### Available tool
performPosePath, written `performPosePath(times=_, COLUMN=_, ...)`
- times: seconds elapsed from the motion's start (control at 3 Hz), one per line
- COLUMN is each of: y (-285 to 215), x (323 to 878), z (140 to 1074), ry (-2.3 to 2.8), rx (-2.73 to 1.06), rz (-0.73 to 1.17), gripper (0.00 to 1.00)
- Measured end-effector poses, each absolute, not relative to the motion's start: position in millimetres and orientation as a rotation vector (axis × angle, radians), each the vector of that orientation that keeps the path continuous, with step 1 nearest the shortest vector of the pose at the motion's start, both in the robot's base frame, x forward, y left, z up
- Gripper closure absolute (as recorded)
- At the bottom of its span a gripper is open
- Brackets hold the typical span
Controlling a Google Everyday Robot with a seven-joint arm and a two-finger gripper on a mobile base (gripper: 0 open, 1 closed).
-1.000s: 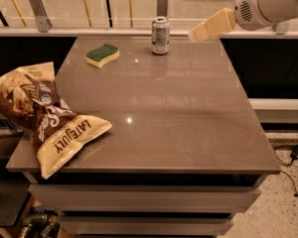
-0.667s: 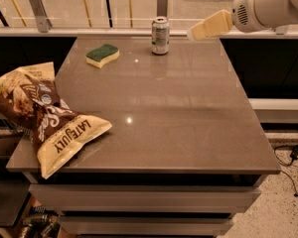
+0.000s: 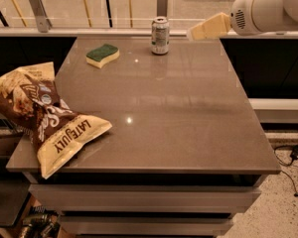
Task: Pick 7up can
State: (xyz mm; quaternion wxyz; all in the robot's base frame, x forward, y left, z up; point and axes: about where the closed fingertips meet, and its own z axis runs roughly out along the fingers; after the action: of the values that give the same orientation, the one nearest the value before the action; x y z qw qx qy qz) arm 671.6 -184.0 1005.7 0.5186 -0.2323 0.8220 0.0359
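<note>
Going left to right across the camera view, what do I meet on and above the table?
chip bag → sponge → 7up can → gripper, hovering just right of the can, apart from it.

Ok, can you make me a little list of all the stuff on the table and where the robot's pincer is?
table: grey-brown shiny top
7up can: standing upright near the far edge
sponge: green and yellow, lying left of the can, apart from it
chip bag: lying on the near left corner, hanging over the left edge
pincer: in the air right of the can, pointing toward it, not touching it
arm: white, coming in from the top right
</note>
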Motion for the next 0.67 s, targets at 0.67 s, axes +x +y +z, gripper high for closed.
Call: performPosePath(times=0.67, y=-176.7, x=720.1, z=996.0, ry=1.944, rx=-0.539, rz=0.133, gripper=0.0)
